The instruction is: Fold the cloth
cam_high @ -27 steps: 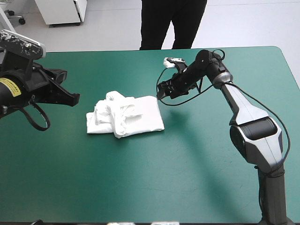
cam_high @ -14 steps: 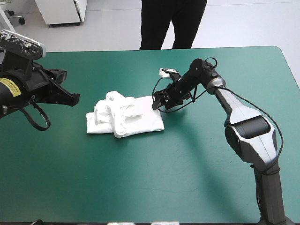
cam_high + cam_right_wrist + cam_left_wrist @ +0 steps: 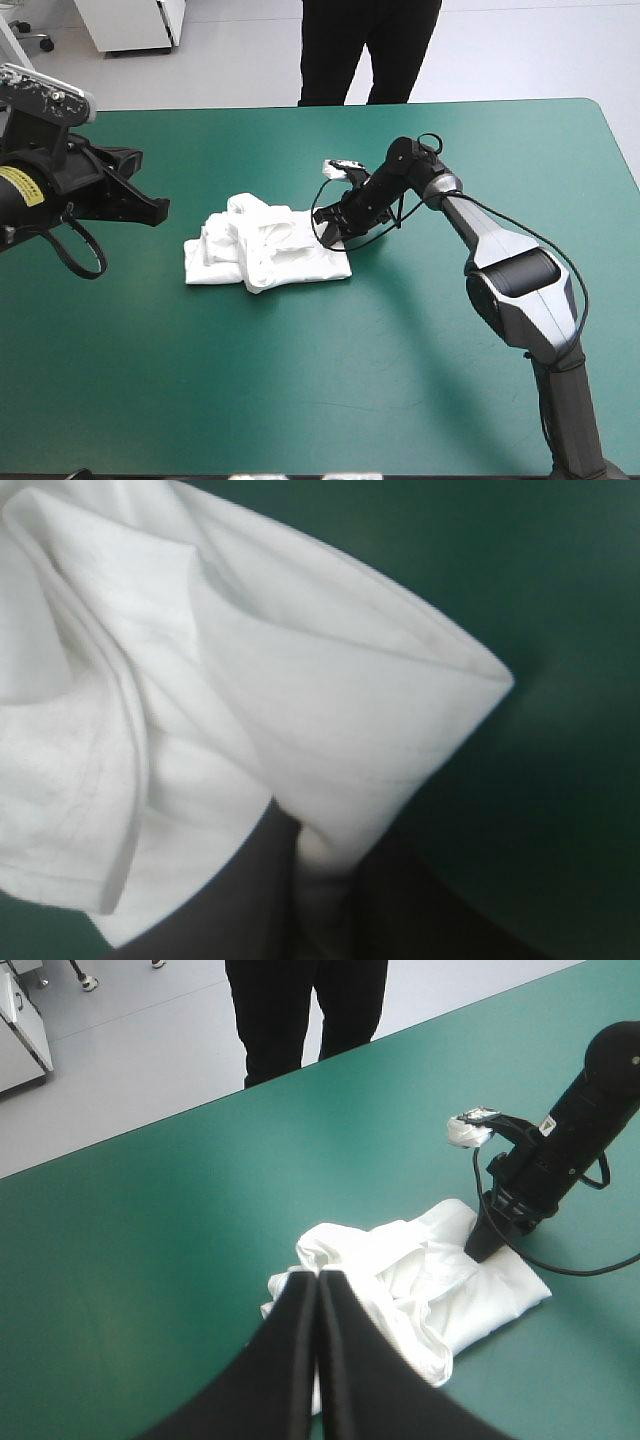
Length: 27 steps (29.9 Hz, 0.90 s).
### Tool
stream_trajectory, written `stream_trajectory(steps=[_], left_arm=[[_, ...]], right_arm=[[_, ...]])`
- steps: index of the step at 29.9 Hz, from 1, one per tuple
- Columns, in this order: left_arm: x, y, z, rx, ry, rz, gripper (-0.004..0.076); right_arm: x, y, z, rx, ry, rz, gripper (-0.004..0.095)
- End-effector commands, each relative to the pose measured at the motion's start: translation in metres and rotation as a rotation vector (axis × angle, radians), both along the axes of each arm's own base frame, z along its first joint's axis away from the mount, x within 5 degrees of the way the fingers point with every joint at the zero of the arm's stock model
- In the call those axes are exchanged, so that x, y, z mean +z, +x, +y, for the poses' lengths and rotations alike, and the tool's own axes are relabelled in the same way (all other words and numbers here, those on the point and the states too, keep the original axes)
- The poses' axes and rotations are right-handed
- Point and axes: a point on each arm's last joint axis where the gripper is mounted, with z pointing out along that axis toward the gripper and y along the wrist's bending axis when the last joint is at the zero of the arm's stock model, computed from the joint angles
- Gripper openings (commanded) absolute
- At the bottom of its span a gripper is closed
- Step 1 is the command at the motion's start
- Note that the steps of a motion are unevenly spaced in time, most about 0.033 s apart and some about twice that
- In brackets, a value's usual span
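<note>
The white T-shirt lies as a loosely folded, rumpled bundle left of the table's middle. My right gripper is at the bundle's far right corner. In the right wrist view its black fingers are all but shut, with a fold of the T-shirt between them. The left wrist view shows that gripper pointing down onto the T-shirt. My left gripper hovers to the left of the bundle, apart from it. Its fingers meet in one pointed arch.
The teal-green cover spreads around the bundle on all sides. The table's far edge runs behind the right arm, and its rounded right corner lies well off to the side.
My right gripper moved left and down from beside the bundle to its far right corner and closed on the cloth. The left arm stayed where it was.
</note>
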Motion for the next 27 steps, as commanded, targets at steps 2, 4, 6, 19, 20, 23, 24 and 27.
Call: stream_trajectory(steps=[2,4,6,19,20,23,24,27], left_arm=[[0.009,-0.013,0.007,0.009,-0.028,-0.026,-0.0009],[0.008,-0.013,0.008,0.011,-0.023,-0.013,-0.0009],[0.008,-0.014,0.008,0.012,-0.022,-0.009,-0.0009],[0.008,-0.014,0.008,0.007,-0.015,-0.013,-0.0009],[0.008,-0.014,0.008,0.007,-0.015,-0.013,-0.0009],[0.008,-0.014,0.008,0.007,-0.015,-0.013,-0.0009],[0.008,-0.014,0.008,0.007,-0.015,-0.013,-0.0009],[0.008,-0.014,0.008,0.007,-0.015,-0.012,-0.0009]], right_arm=[[0.035,-0.003,-0.012,0.002,0.006,-0.061,-0.0013],[0.038,0.001,-0.022,-0.028,-0.043,-0.076,-0.0013],[0.041,0.005,-0.038,-0.062,-0.122,-0.104,-0.0013],[0.058,-0.011,-0.209,-0.408,-0.401,-0.047,-0.0013],[0.057,-0.018,-0.228,-0.447,-0.419,-0.026,-0.0013],[0.064,-0.038,-0.273,-0.542,-0.463,-0.004,-0.0013],[0.066,-0.044,-0.285,-0.571,-0.468,0.003,-0.0013],[0.073,-0.067,-0.322,-0.678,-0.470,0.032,-0.0013]])
